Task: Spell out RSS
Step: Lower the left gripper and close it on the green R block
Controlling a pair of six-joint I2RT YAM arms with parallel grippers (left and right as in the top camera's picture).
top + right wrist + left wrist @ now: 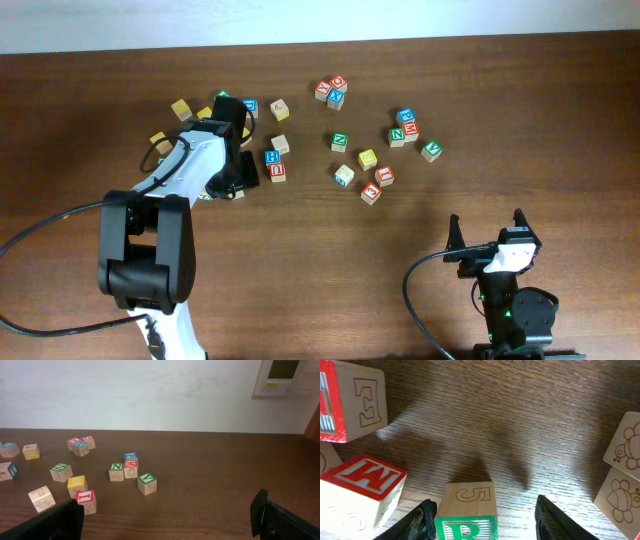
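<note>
**Left fingers straddle the R cube**

On the left of the counter (300, 280), my left fingers (420, 522) stand apart around the green R cube (466, 527), with a gap on its right. A red M cube (362, 477) sits just left. A yellow cube (367, 158) lies mid-counter, its letter unreadable. My right fingers (280, 520) are spread wide and hold nothing.
</note>
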